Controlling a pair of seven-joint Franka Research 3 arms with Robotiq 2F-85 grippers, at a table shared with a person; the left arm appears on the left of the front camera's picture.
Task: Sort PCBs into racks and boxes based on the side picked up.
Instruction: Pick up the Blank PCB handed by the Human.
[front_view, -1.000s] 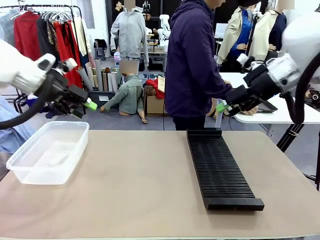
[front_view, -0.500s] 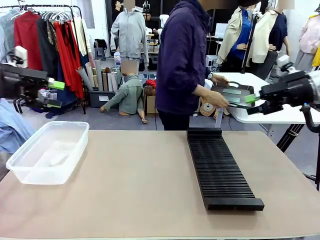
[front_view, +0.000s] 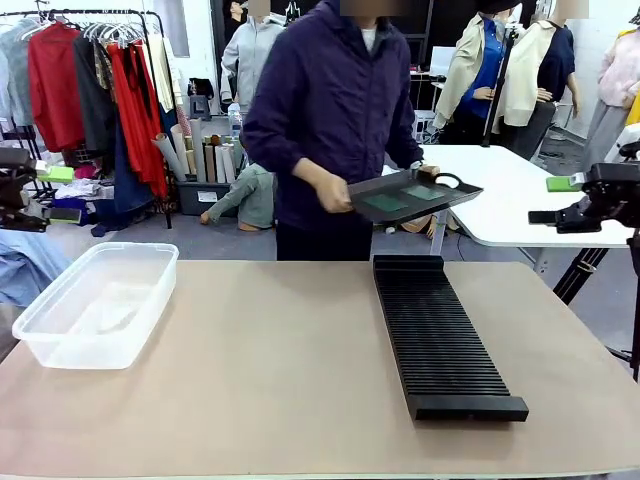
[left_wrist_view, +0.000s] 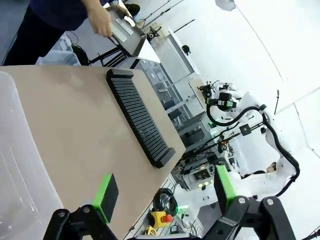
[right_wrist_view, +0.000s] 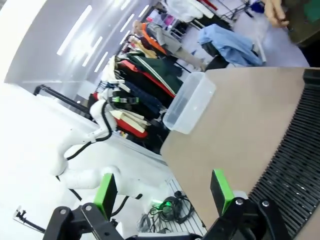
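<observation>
A person at the far side holds a shallow black tray (front_view: 455, 193) over the table's back edge. Two green PCBs (front_view: 385, 203) lie flat in it. The tray (left_wrist_view: 127, 35) also appears in the left wrist view, gripped by the person's hand (left_wrist_view: 100, 20). The long black ribbed rack (front_view: 440, 335) (left_wrist_view: 140, 117) (right_wrist_view: 295, 165) lies right of centre, its slots bare. The clear box (front_view: 95, 305) (left_wrist_view: 15, 165) (right_wrist_view: 190, 102) stands at the left with nothing in it. My left gripper (front_view: 58, 194) (left_wrist_view: 165, 192) hovers open off the table's left side. My right gripper (front_view: 552, 200) (right_wrist_view: 164, 191) hovers open off the right side.
A white table (front_view: 510, 200) stands behind on the right, close to my right gripper. A clothes rail (front_view: 90, 80) with hanging garments is at the back left. Bare tabletop (front_view: 270, 360) lies between the box and the rack.
Both arms have swung outward and levelled off at the table's sides, still open. The person has turned from the white table to face me, carrying the tray of PCBs.
</observation>
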